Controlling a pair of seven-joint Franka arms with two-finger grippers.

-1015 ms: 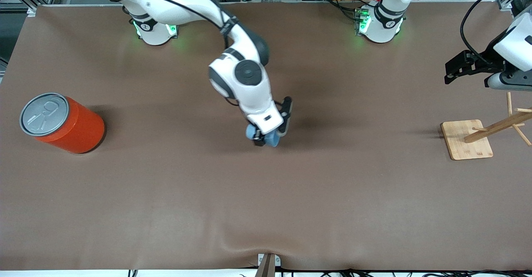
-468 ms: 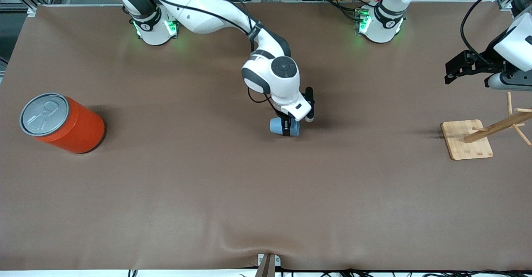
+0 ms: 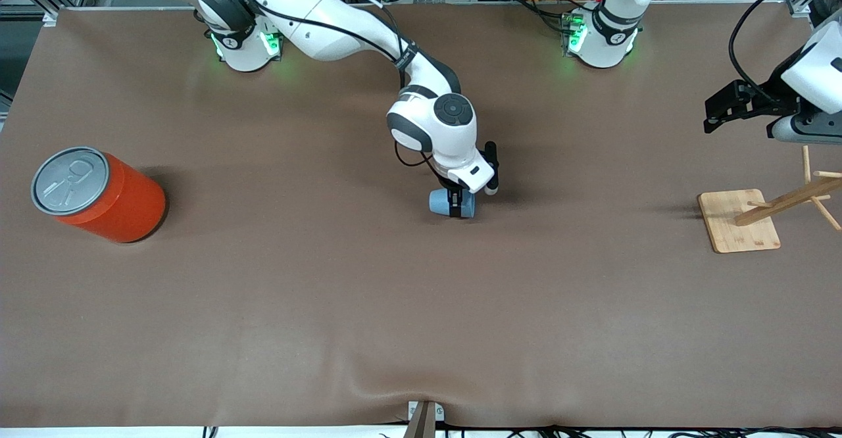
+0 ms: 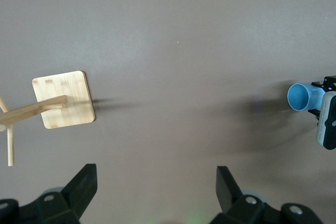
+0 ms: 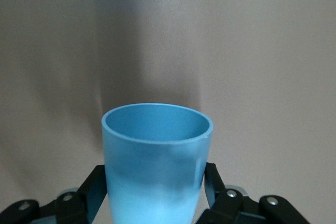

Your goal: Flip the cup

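The small light-blue cup (image 3: 441,202) lies on its side in my right gripper (image 3: 454,204), low over the middle of the brown table. Its mouth points toward the left arm's end. In the right wrist view the cup (image 5: 156,156) fills the space between the two black fingers (image 5: 94,188), which are shut on its lower body. The left wrist view shows the cup's mouth (image 4: 301,97) with the right gripper (image 4: 326,120) around it. My left gripper (image 3: 717,110) is open and empty, waiting over the table near the wooden stand; its own view (image 4: 156,187) shows bare table between the fingers.
A big orange can (image 3: 99,194) with a grey pull-tab lid stands at the right arm's end. A wooden stand (image 3: 740,219) with pegs on a square base sits at the left arm's end, also in the left wrist view (image 4: 64,99).
My right wrist has turned and carried the cup toward the left arm's end, keeping it on its side. In the last half second it only shifted slightly. The left arm has not moved.
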